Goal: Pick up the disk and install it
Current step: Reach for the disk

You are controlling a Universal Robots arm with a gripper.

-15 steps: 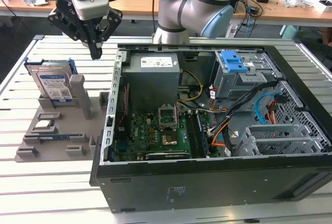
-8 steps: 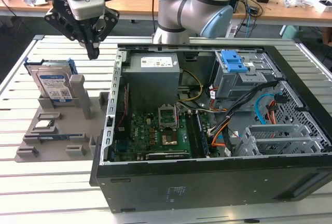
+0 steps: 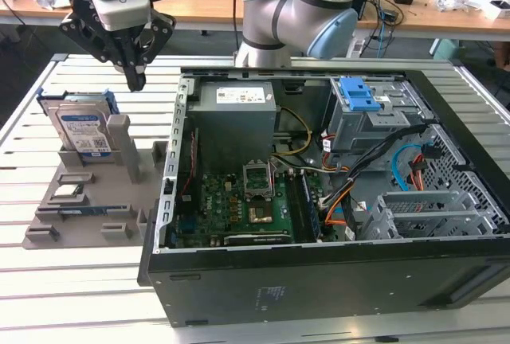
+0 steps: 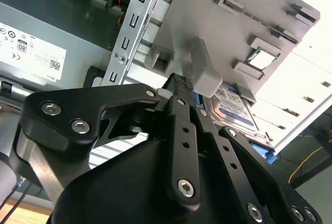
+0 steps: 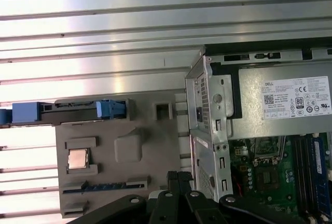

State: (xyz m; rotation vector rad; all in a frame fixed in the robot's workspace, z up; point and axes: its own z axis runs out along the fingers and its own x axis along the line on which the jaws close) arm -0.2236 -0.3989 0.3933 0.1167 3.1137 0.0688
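The disk [image 3: 80, 128] stands on edge in a slot at the far end of a grey holder plate [image 3: 88, 216], at the exterior view's left; it is silver with a white-and-blue label and a blue frame. From above, in the first wrist view, the disk [image 5: 67, 111] shows as a thin edge with blue ends. In the second wrist view the disk [image 4: 234, 113] lies past the fingertips. My gripper [image 3: 136, 81] hangs above the plate, higher than the disk and to its right in the exterior view. Both wrist views show the gripper [image 4: 181, 82] [image 5: 179, 176] shut and holding nothing.
An open computer case [image 3: 319, 280] fills the exterior view's right, with a grey power-supply box [image 3: 237, 105], a motherboard [image 3: 239, 201] and a grey bay topped by a blue latch [image 3: 358, 94]. A chip [image 3: 67, 192] and a memory stick [image 3: 76, 210] sit on the plate. A grey post [image 3: 119, 133] rises beside the disk.
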